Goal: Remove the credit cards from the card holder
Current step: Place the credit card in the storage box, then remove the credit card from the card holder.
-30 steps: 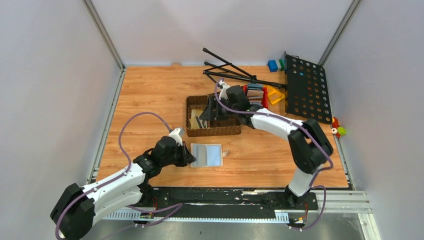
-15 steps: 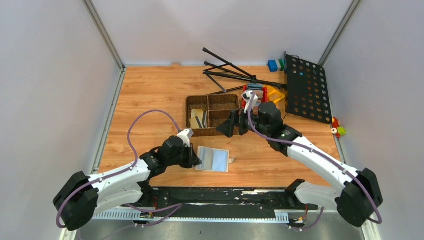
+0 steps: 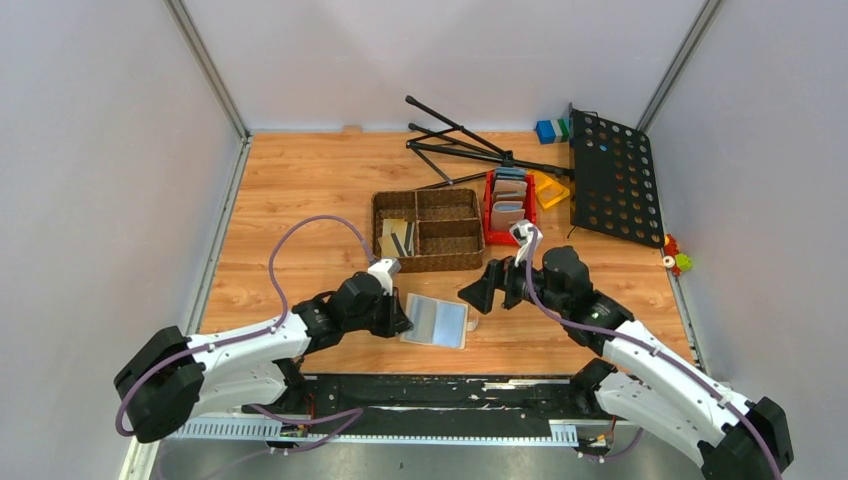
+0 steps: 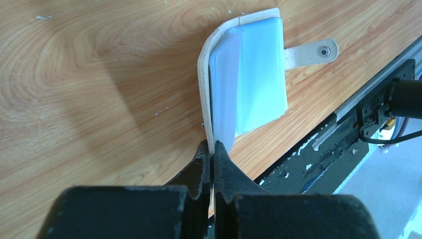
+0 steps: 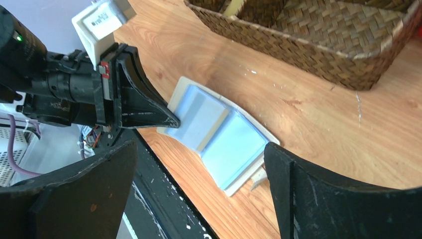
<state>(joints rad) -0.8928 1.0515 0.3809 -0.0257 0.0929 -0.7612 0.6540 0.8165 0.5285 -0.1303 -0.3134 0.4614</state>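
The beige card holder (image 3: 438, 321) lies unfolded on the table near the front edge, pale blue inside facing up, strap tab (image 4: 311, 52) pointing right. My left gripper (image 3: 403, 322) is shut on its left flap (image 4: 211, 114), lifting that edge slightly. My right gripper (image 3: 482, 292) hangs open, just above and right of the card holder (image 5: 219, 132), nothing between its fingers. Several tan credit cards (image 3: 396, 238) with dark stripes rest in the front left compartment of the woven basket (image 3: 428, 262). No card shows in the holder's pockets.
A red rack (image 3: 508, 205) with upright wallets stands right of the basket. A black perforated music-stand plate (image 3: 610, 175) and its tripod legs (image 3: 455, 135) lie at the back right. Blue and green blocks (image 3: 550, 130) sit in the back corner. The black base rail (image 3: 450, 390) runs along the front edge.
My right arm swung back from the basket toward the front, and its gripper opened wide. My left gripper slid the card holder slightly right, staying shut on it.
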